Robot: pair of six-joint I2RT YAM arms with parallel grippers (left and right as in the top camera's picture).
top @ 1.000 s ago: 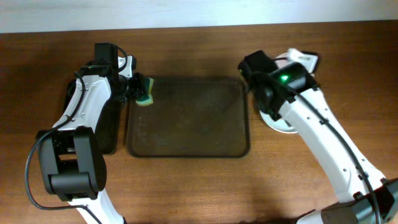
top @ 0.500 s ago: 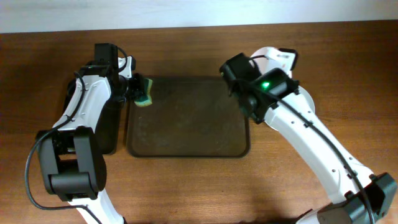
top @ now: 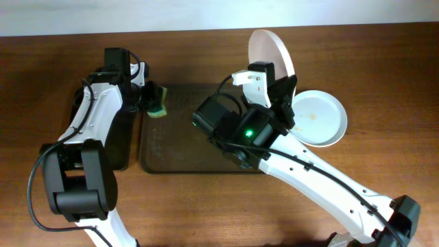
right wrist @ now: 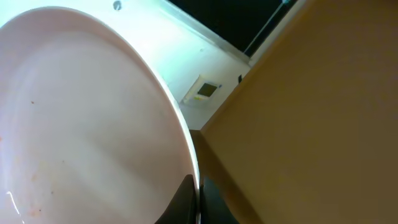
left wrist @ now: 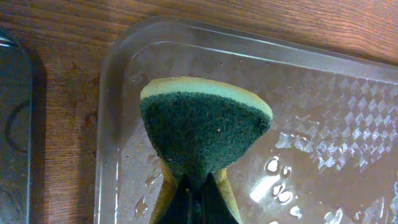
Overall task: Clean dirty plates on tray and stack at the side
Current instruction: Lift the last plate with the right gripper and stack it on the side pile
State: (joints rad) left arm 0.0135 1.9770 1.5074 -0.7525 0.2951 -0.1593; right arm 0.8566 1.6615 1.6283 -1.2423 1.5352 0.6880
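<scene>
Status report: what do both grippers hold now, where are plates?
Left gripper shut on sponge, over tray corner. Right gripper shut on lifted plate, tilted. Second plate on table beside tray. No obstruction seen.

The left arm is stretching forward, its left gripper (top: 152,100) pinching a sponge (left wrist: 202,124). The right arm is bending inward, its right gripper (top: 280,81) clamping an upturned plate (top: 269,46).

Brown wood table (top: 384,62); white wall (top: 68,14) behind.
</scene>
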